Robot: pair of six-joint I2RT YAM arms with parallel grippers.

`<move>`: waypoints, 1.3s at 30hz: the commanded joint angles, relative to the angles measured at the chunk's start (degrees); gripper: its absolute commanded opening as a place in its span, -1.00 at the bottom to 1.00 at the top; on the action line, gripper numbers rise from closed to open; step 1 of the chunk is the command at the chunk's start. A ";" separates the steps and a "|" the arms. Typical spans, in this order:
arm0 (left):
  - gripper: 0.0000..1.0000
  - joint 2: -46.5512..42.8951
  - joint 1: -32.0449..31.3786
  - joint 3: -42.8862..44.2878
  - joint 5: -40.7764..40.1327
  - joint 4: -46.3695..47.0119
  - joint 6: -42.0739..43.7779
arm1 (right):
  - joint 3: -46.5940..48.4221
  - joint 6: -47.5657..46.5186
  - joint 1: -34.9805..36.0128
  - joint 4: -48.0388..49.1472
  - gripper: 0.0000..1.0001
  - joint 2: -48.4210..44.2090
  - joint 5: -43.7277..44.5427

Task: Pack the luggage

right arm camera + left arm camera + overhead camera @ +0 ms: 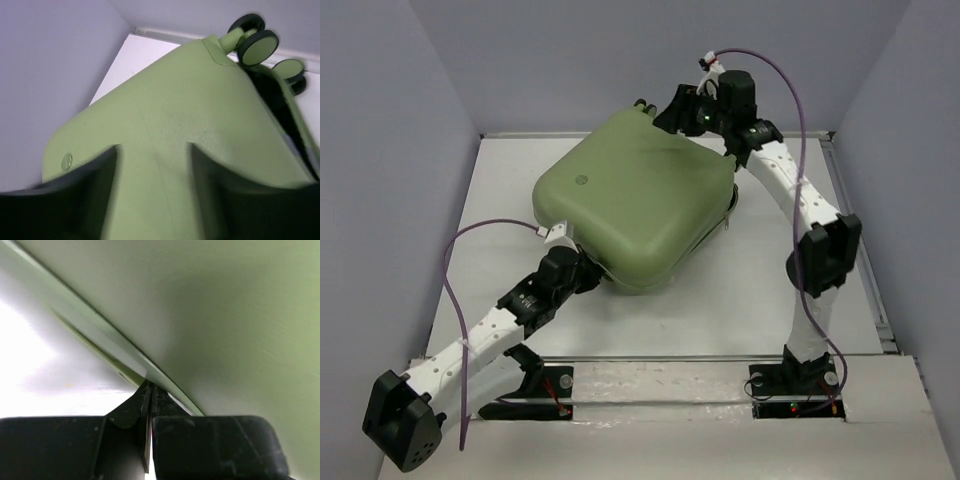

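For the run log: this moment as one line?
luggage: lid down | left gripper: shut at its edge | right gripper: open above it

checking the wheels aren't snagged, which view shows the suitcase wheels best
Right wrist view: the wheels sit close and clear at the suitcase's corner. The top view shows only small dark bits of them; the left wrist view shows none.

Overhead; wrist views close on luggage (640,200)

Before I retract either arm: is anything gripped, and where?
Right gripper is open above the luggage shell, holding nothing. Left gripper is shut at the luggage's near edge; whether it pinches anything there cannot be told.
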 commanded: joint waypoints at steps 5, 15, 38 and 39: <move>-0.40 -8.79 -0.03 19.92 -31.49 -14.60 12.75 | -42.15 -5.88 -0.40 11.58 -0.86 -39.72 21.05; 0.30 11.92 11.01 45.65 -17.14 -5.57 23.04 | -76.35 -0.26 -0.40 16.79 -0.86 -56.88 21.06; 0.35 69.17 37.68 74.27 24.55 -9.97 19.71 | -70.16 -0.60 -0.40 25.49 -0.86 -37.03 14.92; 0.35 68.99 37.59 71.13 25.00 -8.48 19.36 | -67.88 -1.21 -0.40 25.75 -0.86 -35.80 14.47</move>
